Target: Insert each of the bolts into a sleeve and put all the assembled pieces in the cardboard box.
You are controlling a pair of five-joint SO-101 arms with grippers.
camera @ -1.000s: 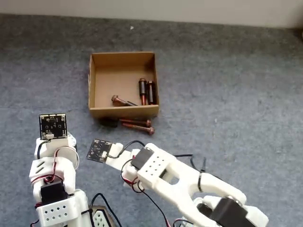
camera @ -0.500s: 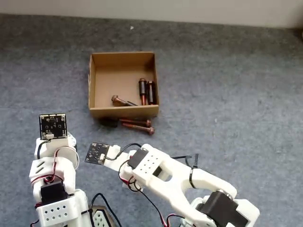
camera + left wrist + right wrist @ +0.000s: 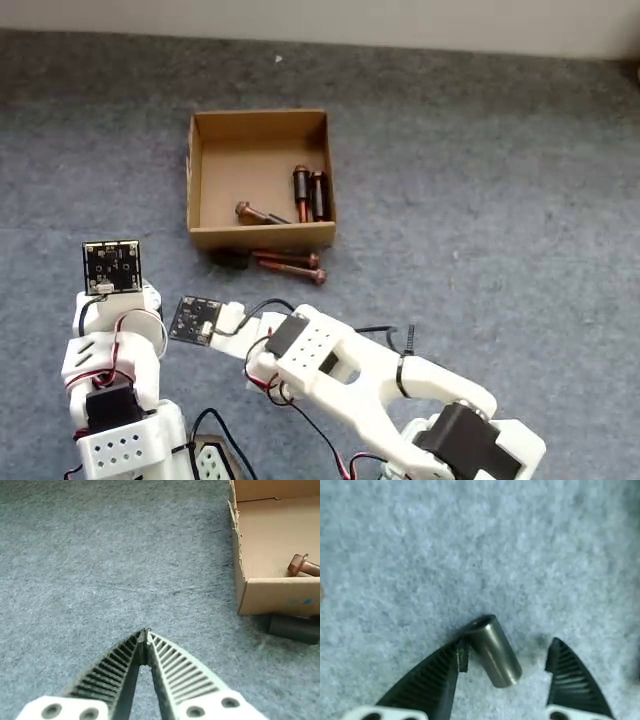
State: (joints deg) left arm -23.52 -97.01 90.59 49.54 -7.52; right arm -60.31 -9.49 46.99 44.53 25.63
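Grey carpet (image 3: 480,200) covers the whole work surface. The right arm (image 3: 350,365) stretches low across it from the near right corner, and the left arm (image 3: 110,380) stands folded at the near left. The cardboard box (image 3: 230,165) sits open well ahead of both grippers. In the left wrist view its near corner (image 3: 270,595) lies ahead of the left gripper (image 3: 145,636), off toward the right arm's side. The left gripper hangs over bare carpet with its ribbed fingers (image 3: 172,667) pressed together at the tips and nothing between them. The right gripper (image 3: 507,649) is spread wide just above the carpet, straddling a silvery sleeve (image 3: 494,651). That sleeve lies on its side between the two fingers. It touches the tip of one and is clearly apart from the other, and its open end points away from the gripper. Inside the box, two dark pieces with copper ends (image 3: 309,193) lie side by side against the wall farthest from the left gripper, with a single bolt (image 3: 255,213) (image 3: 301,565) near the front wall. Just outside that front wall, between the box and the right gripper, lie two more bolts (image 3: 292,264) close together. Beside them, nearer the left gripper, is a dark sleeve (image 3: 228,258) (image 3: 294,628).
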